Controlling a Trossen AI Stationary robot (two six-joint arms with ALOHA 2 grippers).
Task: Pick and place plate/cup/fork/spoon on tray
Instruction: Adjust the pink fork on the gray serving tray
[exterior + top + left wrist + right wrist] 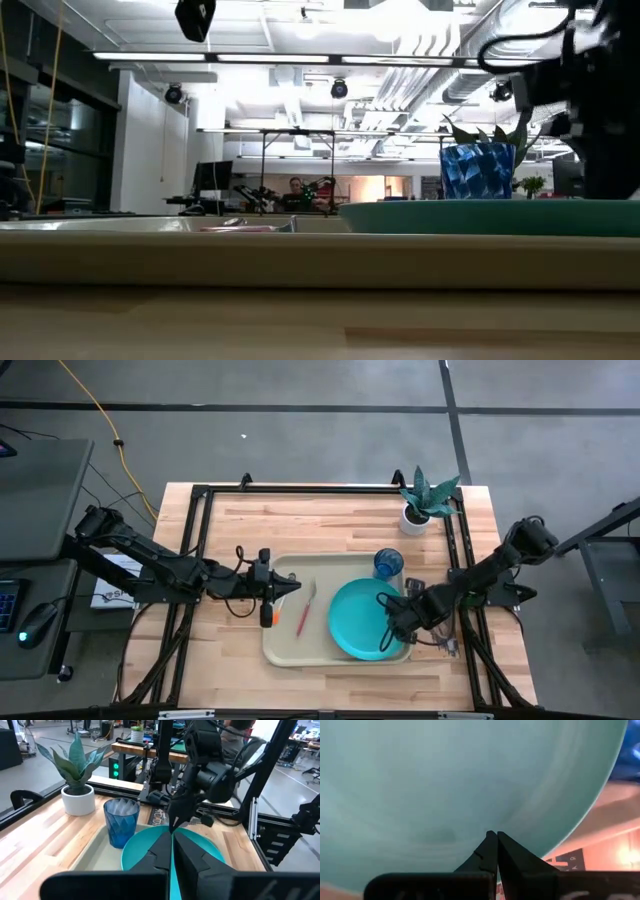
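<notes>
The turquoise plate (352, 628) lies in the right half of the beige tray (285, 652). The blue cup (388, 563) stands upright in the tray's far right corner. The fork (305, 615), with its red-pink handle, lies in the tray to the left of the plate. An orange-handled piece (268, 618), probably the spoon, lies at the tray's left rim. My left gripper (298, 588) is shut and empty over the tray's left part. My right gripper (383, 605) is shut over the plate's right part, and the plate fills its wrist view (445, 780). My right gripper points its shut fingertips (172, 826) down, slanting from the table's right, at the plate's inner face (200, 845). I cannot tell whether they touch it. The plate lies flat in the tray.
A white pot with a green plant (425, 502) stands at the table's far right, just beyond the cup. A black frame (200, 495) runs around the work area. Bare wood lies near and far of the tray.
</notes>
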